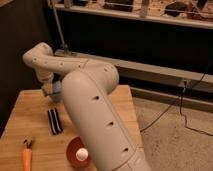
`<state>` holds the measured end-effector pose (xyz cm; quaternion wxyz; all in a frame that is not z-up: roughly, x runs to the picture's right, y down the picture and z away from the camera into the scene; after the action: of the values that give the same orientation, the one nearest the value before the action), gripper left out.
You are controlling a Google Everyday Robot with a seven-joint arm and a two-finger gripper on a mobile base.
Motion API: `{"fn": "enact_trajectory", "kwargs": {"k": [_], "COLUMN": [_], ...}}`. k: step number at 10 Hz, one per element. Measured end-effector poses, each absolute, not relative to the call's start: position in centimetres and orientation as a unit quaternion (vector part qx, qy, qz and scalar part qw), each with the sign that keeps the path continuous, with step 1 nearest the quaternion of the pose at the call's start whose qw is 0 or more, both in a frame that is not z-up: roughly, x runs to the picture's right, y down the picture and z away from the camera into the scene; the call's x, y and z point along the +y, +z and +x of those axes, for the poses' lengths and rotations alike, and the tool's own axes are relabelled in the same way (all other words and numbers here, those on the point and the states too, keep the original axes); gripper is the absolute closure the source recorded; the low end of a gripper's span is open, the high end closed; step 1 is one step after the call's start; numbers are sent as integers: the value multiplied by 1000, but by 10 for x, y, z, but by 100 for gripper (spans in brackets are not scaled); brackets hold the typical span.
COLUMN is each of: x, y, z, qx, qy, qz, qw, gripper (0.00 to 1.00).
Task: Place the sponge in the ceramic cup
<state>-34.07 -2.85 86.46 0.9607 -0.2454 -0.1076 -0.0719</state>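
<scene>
My gripper (49,92) hangs from the bent wrist over the far left part of the wooden table (30,120). Right beside it, a small blue shape (57,89) shows at the edge of my big white arm (95,115). I cannot tell whether this shape is the sponge or the ceramic cup, as the arm covers part of it. No second blue object shows apart from it. Whether the gripper touches or holds the blue shape is unclear.
A black-and-white striped strip (54,121) lies in the middle of the table. A long orange object (26,156) lies at the front left. A red-orange bowl (75,150) with a white ball (82,155) sits at the front, partly under my arm. A dark shelf unit stands behind.
</scene>
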Motion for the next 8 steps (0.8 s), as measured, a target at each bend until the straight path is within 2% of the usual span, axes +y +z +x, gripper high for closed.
{"fn": "enact_trajectory", "kwargs": {"k": [4,6,7,8], "x": [-26,-25,-24,-23], "y": [878,881,883,884], "z": [-341,-342,-343,-342], "qx": [-104,-102,-100,-98], "qy": [-65,-67,-69,-70], "qz": [-256,-260,-262,-263], "qw": [959,958,957,957], "gripper": [93,80,67,59]}}
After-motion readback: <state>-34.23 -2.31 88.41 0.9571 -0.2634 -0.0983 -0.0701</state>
